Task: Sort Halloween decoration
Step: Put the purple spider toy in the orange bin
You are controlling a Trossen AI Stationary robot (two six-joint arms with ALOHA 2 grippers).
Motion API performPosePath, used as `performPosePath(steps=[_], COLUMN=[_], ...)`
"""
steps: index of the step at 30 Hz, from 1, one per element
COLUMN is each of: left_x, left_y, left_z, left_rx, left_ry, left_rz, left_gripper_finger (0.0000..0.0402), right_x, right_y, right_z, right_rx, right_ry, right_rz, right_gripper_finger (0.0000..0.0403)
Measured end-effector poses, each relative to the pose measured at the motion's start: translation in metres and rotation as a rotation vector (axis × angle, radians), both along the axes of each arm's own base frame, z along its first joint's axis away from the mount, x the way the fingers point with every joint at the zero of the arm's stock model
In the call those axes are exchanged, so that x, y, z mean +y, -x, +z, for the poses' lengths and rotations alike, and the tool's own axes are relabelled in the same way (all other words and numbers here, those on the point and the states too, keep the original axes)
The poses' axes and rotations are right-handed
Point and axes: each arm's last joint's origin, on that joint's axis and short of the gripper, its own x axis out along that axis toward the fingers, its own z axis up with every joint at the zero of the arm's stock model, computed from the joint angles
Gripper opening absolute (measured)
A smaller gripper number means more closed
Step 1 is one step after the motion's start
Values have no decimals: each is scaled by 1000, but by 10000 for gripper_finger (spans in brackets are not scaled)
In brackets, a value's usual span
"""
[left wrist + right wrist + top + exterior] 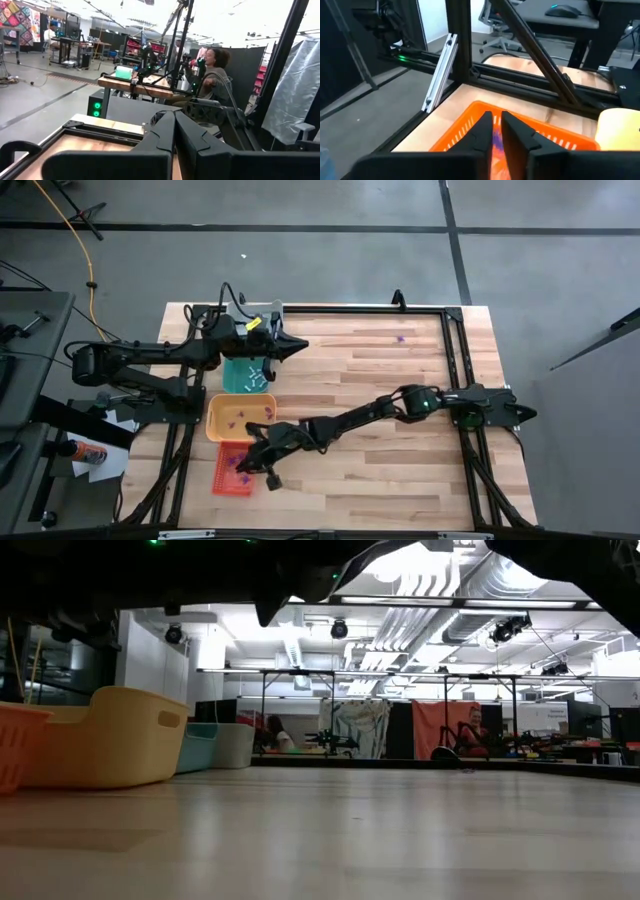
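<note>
Your right gripper [496, 131] is hanging over the orange tray [233, 470] at the near left part of the table [400, 450], with the right arm reaching across from the right side. Its two fingers [480, 134] are standing slightly apart, with a narrow gap between them, and in that gap a purple trinket [496, 141] is showing; I cannot tell if the fingers are pinching it or if it is lying in the tray below them. In the high view some purple pieces [238, 463] of the Halloween decoration are lying inside the orange tray, close to the gripper [256, 458]. Just beyond it the yellow tray [240, 418] is standing, also with a few purple pieces [236, 418] inside, and farther still the teal tray [247, 372] is holding whitish pieces [252, 378]. One purple trinket [401, 337] is lying alone on the bare wood, far and to the right, well apart from the trays. Your left gripper [290, 346] is waiting above the far side of the table, beside the teal tray, and its fingers [165, 131] are pressed together with nothing between them. In the left wrist view a person [212, 75] is sitting in the room behind the table.
</note>
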Motion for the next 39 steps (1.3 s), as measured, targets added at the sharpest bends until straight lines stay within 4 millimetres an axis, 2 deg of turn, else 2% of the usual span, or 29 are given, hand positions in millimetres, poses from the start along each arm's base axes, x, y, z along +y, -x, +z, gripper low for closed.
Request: performPosePath(steps=[8, 11, 15, 17, 19, 22, 24, 28, 31, 35, 39], left_x=[0, 0, 1, 3, 5, 11, 17, 27, 32, 33, 28], left_y=[0, 0, 0, 1, 1, 3, 5, 8, 9, 10, 7], left_z=[0, 0, 0, 0, 0, 0, 0, -1, -2, -4, -8], left_rx=[1, 2, 3, 3, 3, 3, 4, 13, 21, 34, 72], left_ry=[3, 3, 3, 3, 3, 3, 3, 7, 37, 76, 75], left_rz=[-1, -1, 3, 9, 20, 45, 69, 111, 127, 128, 111], left_gripper_finger=[0, 0, 0, 0, 0, 0, 0, 0, 0, 0, 0], right_x=[-4, -8, -18, -25, -32, -47, -57, -86, -106, -121, -133], right_y=[-1, 1, 11, 21, 33, 56, 73, 111, 148, 213, 281], right_z=[1, 14, 47, 57, 69, 90, 99, 98, 96, 86, 78], right_rx=[13, 23, 66, 149, 239, 374, 481, 778, 910, 926, 802], right_ry=[13, 2, 61, 143, 221, 293, 315, 399, 399, 337, 206], right_rz=[-59, -29, 16, 38, 62, 134, 181, 109, 79, 11, -127], right_gripper_finger=[154, 186, 186, 166, 128, 44, 12, 6, 3, 1, 1])
